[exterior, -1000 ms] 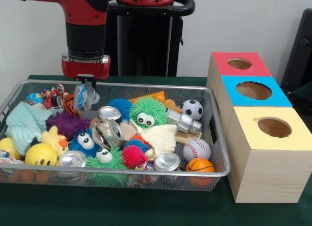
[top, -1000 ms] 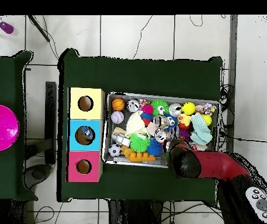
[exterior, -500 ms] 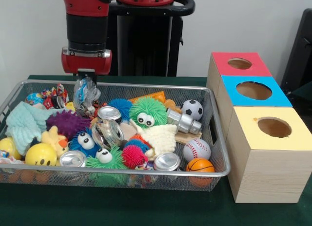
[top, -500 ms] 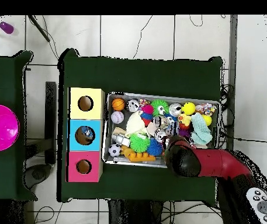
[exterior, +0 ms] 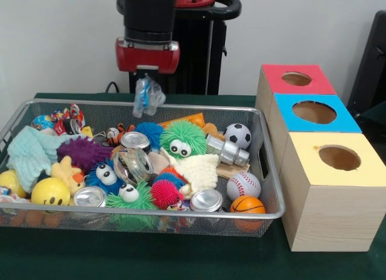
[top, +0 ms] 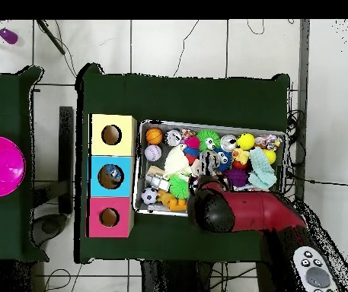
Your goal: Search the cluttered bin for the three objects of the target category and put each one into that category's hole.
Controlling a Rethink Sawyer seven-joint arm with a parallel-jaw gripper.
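Now the gripper (exterior: pixel 146 87) sits higher and further toward the coloured boxes than a second ago, clear above the wire mesh bin (exterior: pixel 265 171). It is clamped on a crinkled clear plastic wrapper (exterior: pixel 147 96) with blue print, hanging free over the bin's far rim. Below lie fuzzy pom creatures, dented cans and balls. Yellow box (exterior: pixel 329 189), blue box (exterior: pixel 313 114), red box (exterior: pixel 295 79) have round holes.

No legible text, brand, number or sign found on any item inspected. The cans (exterior: pixel 206 200) in the wire bin (exterior: pixel 268 171) show only bare silver tops, and the coloured box lids (exterior: pixel 314 111) carry plain holes with no lettering.
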